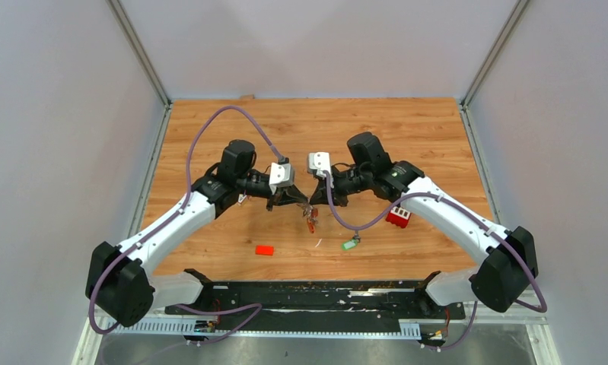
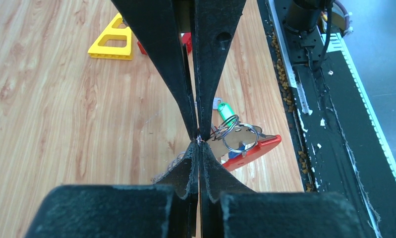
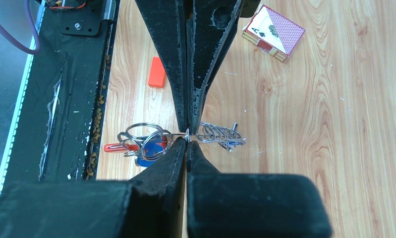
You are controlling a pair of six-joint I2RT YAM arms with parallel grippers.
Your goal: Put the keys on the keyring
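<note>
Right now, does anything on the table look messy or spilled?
Yes. Tiny brown crumb-like bits lie scattered along the edge of the black metal base plate, where it meets the wooden table. They look like spilled debris; what they are, I cannot tell.

Keyring (image 1: 310, 217) held up between left tool (image 2: 198, 139) and right tool (image 3: 187, 135), above mid-tabletop (image 1: 407, 129); loose key (image 1: 351, 243) lay before it rightward, block (image 1: 265, 249) leftward.

On the wooden table (image 1: 323, 129) — orange block (image 1: 264, 249), red brick (image 1: 397, 217), yellow triangular frame (image 2: 109, 51), card box (image 3: 273, 30).
</note>
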